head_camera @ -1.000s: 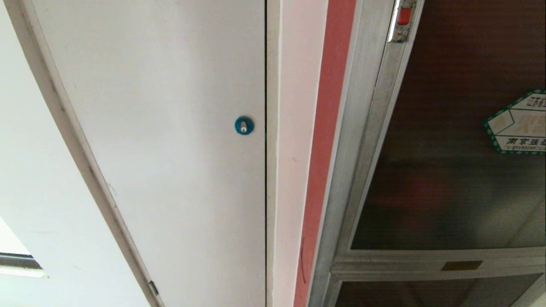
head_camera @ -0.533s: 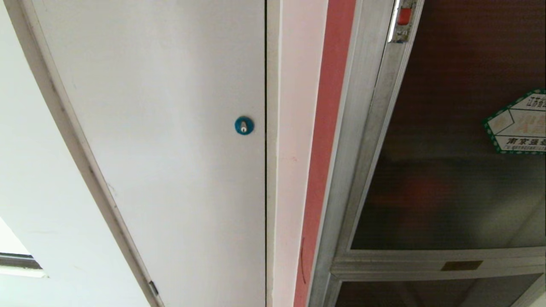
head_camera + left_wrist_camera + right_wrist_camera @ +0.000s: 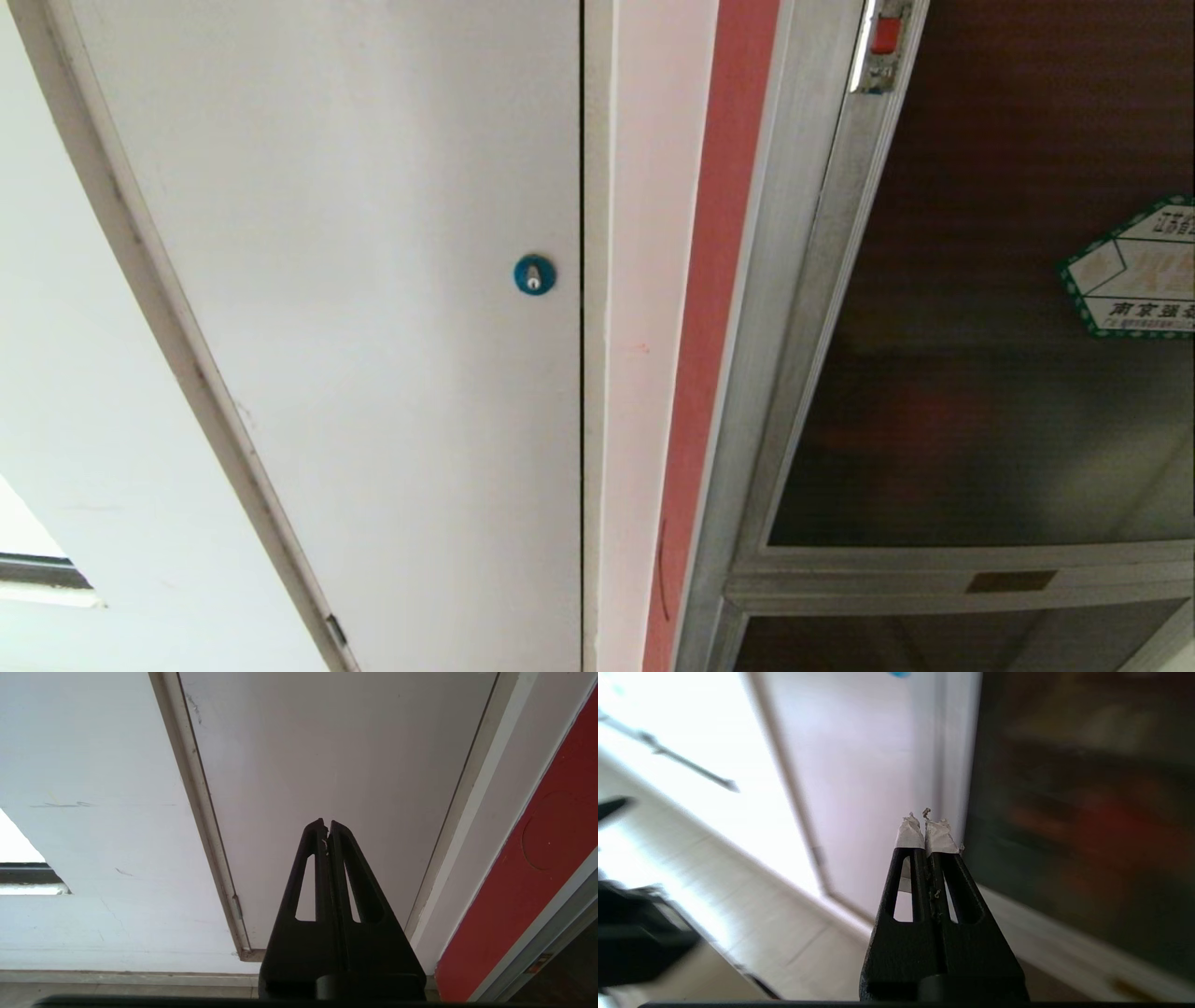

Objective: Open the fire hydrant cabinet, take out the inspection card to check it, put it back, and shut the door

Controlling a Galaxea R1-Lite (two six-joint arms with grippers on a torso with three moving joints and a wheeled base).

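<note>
Head view, fire hydrant cabinet [image 3: 794,280]: brushed silver frame at the right of the picture, beside a red strip [image 3: 714,280] of wall.
Head view, door [image 3: 990,401]: dark tinted glass in the silver frame, closed and flush with the cabinet.
Head view, sticker [image 3: 1134,271]: green-bordered white hexagon on the glass, cut by the right edge.
Head view, latch tab [image 3: 885,35]: small and red, at the top of the door's left frame edge.
Head view, lower panel [image 3: 934,644]: a second dark glass front under the door, parted from it by a silver rail.
Head view, white panel [image 3: 373,308]: plain, left of the cabinet, with a blue round lock [image 3: 534,274] near its right edge.
Head view, arms: neither shows.
Head view, inspection card: not visible; the glass is too dark to show the interior.
Left wrist view, left claw [image 3: 326,826]: black fingers pressed together, empty, pointing at the lower part of the white panel [image 3: 327,765], not touching it.
Left wrist view, surroundings: red strip [image 3: 523,882] to one side, floor edge below.
Right wrist view, right claw [image 3: 927,833]: fingers pressed together, tips wrapped in white tape, holding nothing.
Right wrist view, aim: blurred; the tips point at the seam between the white panel [image 3: 859,765] and the dark glass [image 3: 1078,812] of the cabinet, apart from both.
</note>
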